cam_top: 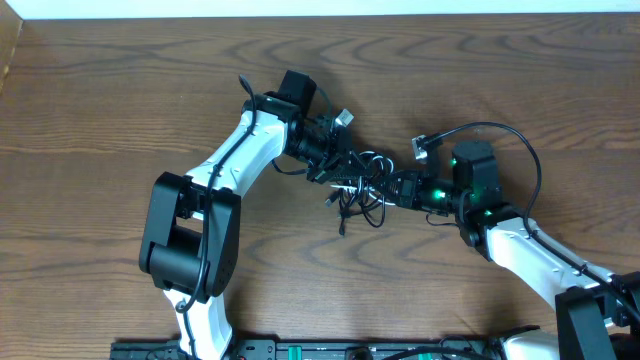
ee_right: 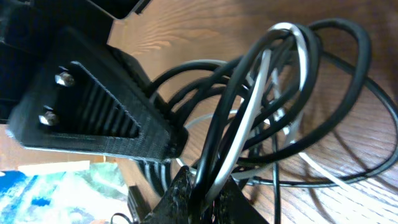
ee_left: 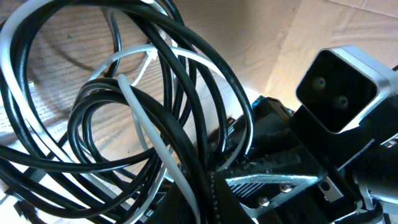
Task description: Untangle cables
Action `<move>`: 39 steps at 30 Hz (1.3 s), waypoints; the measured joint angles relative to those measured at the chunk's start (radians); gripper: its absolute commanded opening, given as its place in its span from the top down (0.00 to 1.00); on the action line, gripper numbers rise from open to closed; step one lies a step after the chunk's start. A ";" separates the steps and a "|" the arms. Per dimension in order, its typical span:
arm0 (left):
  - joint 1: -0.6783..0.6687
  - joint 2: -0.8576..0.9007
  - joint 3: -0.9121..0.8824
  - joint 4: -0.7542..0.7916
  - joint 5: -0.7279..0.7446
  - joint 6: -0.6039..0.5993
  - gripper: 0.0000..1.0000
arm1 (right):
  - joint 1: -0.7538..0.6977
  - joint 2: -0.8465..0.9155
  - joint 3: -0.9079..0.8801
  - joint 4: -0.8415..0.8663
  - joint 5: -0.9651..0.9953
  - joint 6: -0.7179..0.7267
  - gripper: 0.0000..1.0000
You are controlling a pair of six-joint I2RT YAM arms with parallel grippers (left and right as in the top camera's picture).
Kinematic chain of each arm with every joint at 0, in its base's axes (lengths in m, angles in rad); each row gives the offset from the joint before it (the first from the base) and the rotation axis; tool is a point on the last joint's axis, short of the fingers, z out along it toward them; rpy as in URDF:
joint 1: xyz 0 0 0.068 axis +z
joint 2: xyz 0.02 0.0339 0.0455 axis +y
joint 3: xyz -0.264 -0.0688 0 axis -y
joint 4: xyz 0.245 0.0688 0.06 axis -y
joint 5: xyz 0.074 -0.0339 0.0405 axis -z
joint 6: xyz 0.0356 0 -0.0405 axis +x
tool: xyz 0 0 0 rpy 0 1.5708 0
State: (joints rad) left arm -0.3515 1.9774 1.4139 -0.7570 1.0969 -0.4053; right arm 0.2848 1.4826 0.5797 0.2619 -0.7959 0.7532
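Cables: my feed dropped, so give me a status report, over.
Left gripper shut inside the tangle. Right gripper pinching black and white strands. Cables knotted, bunched between them. Only the grippers crowd each other.

Soft, even light is thrown from above on the bench [cam_top: 100, 120]; faint shadows are cast just below the cables [cam_top: 362, 190]. Right of the cables, green lamps [cam_top: 437, 193] are seen glowing. In wrist views, glare is seen beyond the cables, and the nearest foreground is blurred.
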 measured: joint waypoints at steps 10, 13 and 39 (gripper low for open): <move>0.000 0.000 0.000 -0.002 0.001 0.016 0.92 | -0.001 0.000 0.000 0.034 -0.073 0.000 0.81; 0.000 0.000 0.000 -0.002 0.002 0.008 0.92 | -0.001 0.000 0.000 0.035 -0.089 0.000 0.80; 0.000 0.000 0.000 -0.002 0.077 0.005 0.92 | -0.004 -0.001 0.000 -0.071 -0.085 -0.064 0.99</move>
State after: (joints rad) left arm -0.3519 1.9774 1.4139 -0.7586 1.1740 -0.4004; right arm 0.2806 1.4818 0.5800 0.1913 -0.8806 0.6891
